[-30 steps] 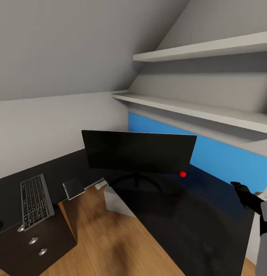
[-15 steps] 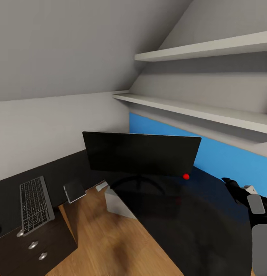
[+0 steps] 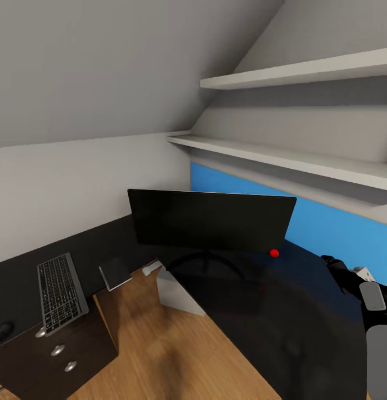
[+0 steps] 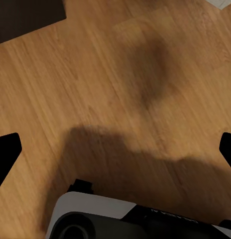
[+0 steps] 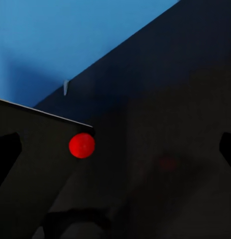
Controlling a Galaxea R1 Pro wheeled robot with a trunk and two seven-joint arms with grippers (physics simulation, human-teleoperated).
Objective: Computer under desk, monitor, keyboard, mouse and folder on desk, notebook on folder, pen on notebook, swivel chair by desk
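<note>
**Head view: desk corner under the sloped ceiling**

Head camera is showing the desk point(image 3: 304, 328) carrying the monitor point(image 3: 211, 220); left of the monitor, keyboard point(image 3: 60, 291), notebook point(image 3: 115, 273), mouse point(image 3: 3, 331). Right gripper point(image 3: 336, 270) is hovering beside the monitor, fingers point(image 5: 6, 154) spread; left gripper point(image 4: 115, 152) is gaping over floor point(image 4: 120, 84).

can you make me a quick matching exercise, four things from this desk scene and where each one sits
Things:
1. monitor
2. keyboard
3. notebook
4. mouse

Places:
A. at the desk's left edge, left of the keyboard
B. in the desk's corner, on a round base
C. above the drawers
D. between keyboard and monitor, at the desk's front edge

Pairs: 1-B, 2-C, 3-D, 4-A
</note>
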